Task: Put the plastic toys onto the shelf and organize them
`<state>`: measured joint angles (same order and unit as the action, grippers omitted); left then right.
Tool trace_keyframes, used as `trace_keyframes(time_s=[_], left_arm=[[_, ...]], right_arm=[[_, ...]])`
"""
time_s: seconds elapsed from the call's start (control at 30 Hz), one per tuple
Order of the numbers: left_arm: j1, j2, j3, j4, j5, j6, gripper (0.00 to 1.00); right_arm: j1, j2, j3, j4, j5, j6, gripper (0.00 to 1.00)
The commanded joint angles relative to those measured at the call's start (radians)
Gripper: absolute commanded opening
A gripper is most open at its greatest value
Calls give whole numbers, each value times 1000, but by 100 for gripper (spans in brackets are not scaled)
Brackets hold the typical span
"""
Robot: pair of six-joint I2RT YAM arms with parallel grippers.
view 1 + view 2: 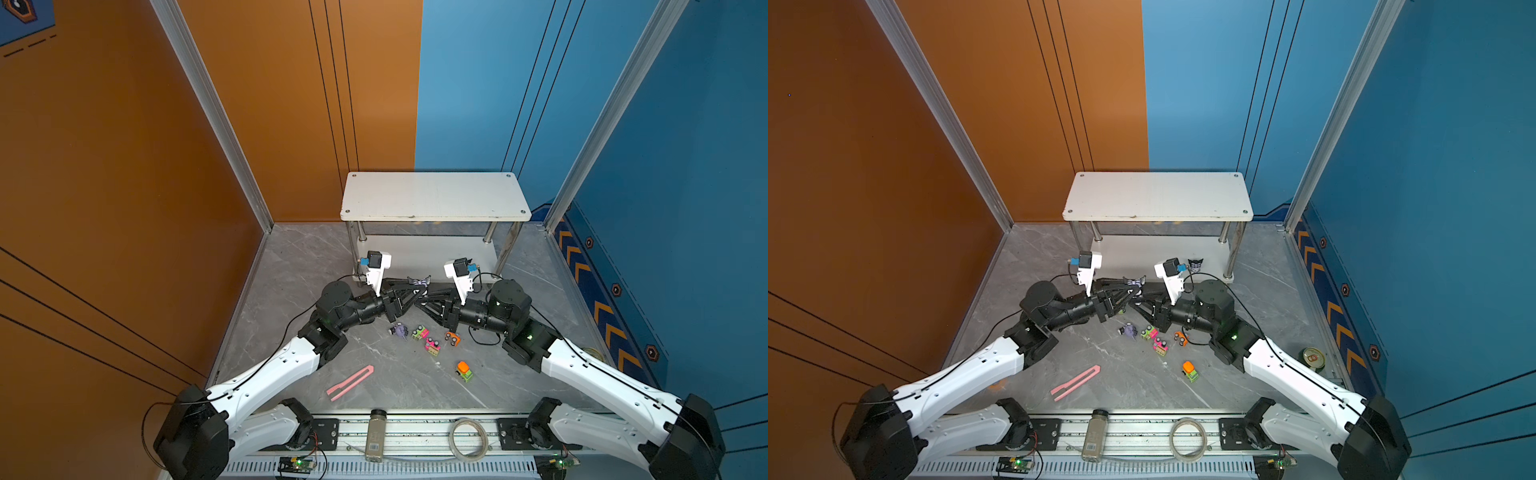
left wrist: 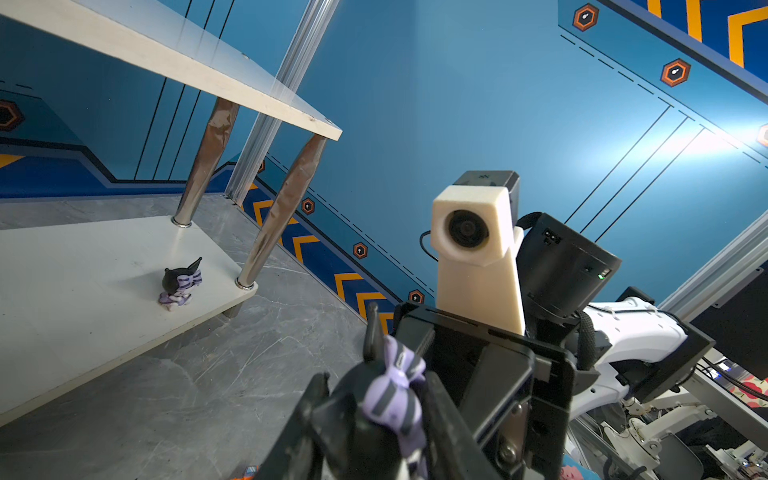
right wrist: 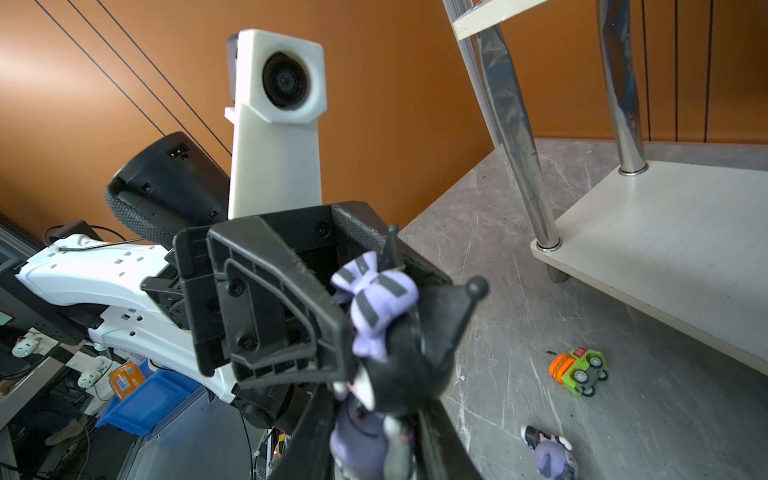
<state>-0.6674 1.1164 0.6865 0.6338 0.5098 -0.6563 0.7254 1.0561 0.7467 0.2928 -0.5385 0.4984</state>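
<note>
A purple-black figurine hangs above the floor between both grippers, in front of the white shelf. My left gripper is shut on its head and bow. My right gripper is shut on its body. A second figurine stands on the shelf's lower board. A third figurine lies on the floor beside several cars, with one orange-green car nearer the front.
A pink strip lies on the floor at front left. A grey bottle and a coiled tube rest on the front rail. A round tin sits by the right wall. Another orange-green car is near the shelf's edge.
</note>
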Motion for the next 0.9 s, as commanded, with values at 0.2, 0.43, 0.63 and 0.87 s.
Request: trace_keyframes(time_s=[0.2, 0.43, 0.63, 0.87], left_arm=[[-12, -57, 64, -107, -15, 179, 7], [-64, -121, 74, -385, -176, 558, 0], [-132, -136, 65, -452, -306, 757, 0], [-237, -117, 75, -505, -433, 910, 0]], right_arm=[[-17, -39, 2, -80, 40, 21, 68], [-108, -126, 50, -330, 107, 65, 71], [-126, -131, 122, -425, 106, 104, 74], [-77, -15, 259, -538, 104, 114, 77]])
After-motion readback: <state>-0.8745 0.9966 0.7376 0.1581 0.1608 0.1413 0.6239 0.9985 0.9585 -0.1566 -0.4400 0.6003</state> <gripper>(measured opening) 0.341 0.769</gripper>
